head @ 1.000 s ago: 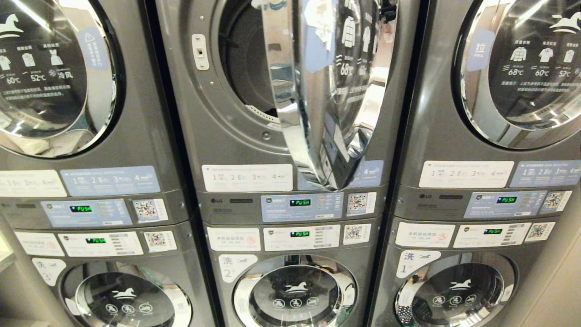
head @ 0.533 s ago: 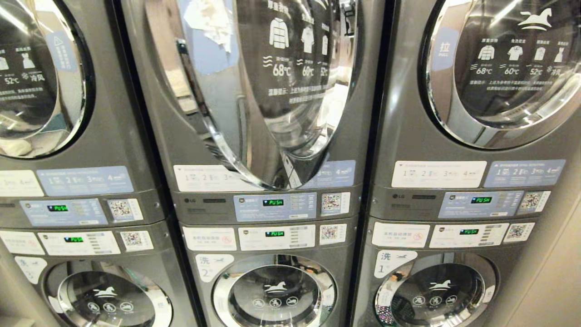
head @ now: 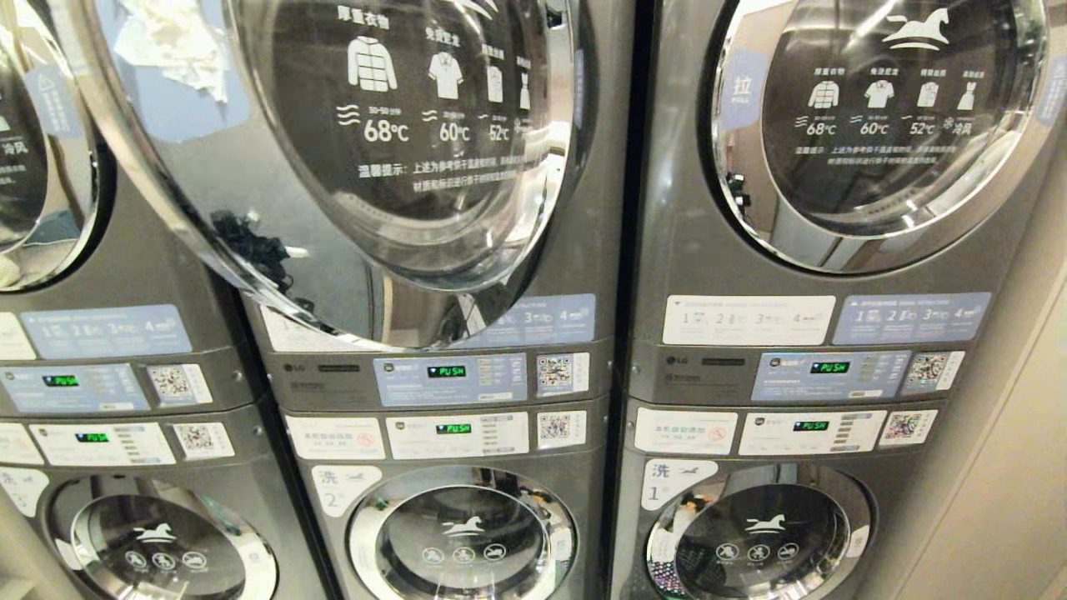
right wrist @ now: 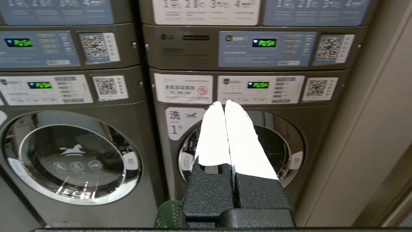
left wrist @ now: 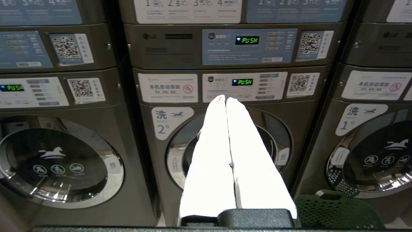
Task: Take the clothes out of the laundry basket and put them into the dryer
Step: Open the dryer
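Note:
The middle upper dryer [head: 604,208] has its round chrome-rimmed door [head: 275,250] standing ajar, its left rim reaching out over the neighbouring machine. The drum opening is hidden behind the door. A green perforated laundry basket [left wrist: 334,209] sits on the floor before the washers, only its rim showing; the basket [right wrist: 169,214] also shows beside the right gripper's base. No clothes are in view. My left gripper [left wrist: 225,98] is shut and empty, pointing at washer 2. My right gripper [right wrist: 224,102] is shut and empty, pointing at washer 1. Neither arm appears in the head view.
Three grey stacked machines stand side by side, dryers above and washers below. Washer 2's door [head: 463,537] and washer 1's door [head: 758,533] are closed. The right dryer's door [head: 875,125] is closed. A beige wall [head: 1017,467] borders the right side.
The whole scene has shifted left in the head view, so the camera moved. The dryer door showed edge-on with the drum visible; now its face is toward me and covers the opening.

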`<state>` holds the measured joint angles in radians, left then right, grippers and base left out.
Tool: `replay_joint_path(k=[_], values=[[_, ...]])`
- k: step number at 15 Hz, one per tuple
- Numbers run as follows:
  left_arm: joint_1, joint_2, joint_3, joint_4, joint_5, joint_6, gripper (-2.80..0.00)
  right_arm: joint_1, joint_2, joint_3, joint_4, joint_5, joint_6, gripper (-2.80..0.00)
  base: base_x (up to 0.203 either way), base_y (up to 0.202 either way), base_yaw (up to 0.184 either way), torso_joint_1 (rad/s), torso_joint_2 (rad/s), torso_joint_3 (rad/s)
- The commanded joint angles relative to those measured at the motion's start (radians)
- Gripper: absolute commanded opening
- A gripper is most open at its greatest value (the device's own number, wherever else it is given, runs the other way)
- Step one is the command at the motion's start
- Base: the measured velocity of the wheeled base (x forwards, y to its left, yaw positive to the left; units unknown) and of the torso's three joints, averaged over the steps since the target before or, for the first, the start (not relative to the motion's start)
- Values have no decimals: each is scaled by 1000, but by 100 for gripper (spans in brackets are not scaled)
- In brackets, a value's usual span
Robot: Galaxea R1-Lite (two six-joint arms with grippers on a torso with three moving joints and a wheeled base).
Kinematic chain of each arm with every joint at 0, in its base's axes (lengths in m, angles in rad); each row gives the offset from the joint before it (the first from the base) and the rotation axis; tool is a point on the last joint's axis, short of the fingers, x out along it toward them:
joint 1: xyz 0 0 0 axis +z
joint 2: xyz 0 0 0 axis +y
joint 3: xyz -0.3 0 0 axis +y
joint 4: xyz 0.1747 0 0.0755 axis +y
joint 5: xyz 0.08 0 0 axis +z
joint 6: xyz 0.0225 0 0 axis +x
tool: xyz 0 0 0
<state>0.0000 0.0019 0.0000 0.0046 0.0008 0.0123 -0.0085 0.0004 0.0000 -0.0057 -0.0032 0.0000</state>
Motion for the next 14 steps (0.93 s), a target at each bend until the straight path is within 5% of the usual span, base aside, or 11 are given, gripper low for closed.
replay_joint_path(k=[1,5,7,10,14], values=[[0,0,0,-2,1,-2,-280,-1,0,0,0,0,0,-280,0,-137,3,6,2,6],[0,0,-1,-1,-6,17,-280,1,0,0,0,0,2,-280,0,-20,0,2,1,1],[0,4,-41,-32,-86,86,-280,-1,0,0,0,1,2,-280,0,0,0,0,0,0],[-5,151,-263,-28,-253,86,-280,0,0,0,0,0,0,-280,0,0,0,0,0,0],[-21,522,-549,-56,-347,20,-280,-1,0,0,0,0,2,-280,0,0,0,0,0,0]])
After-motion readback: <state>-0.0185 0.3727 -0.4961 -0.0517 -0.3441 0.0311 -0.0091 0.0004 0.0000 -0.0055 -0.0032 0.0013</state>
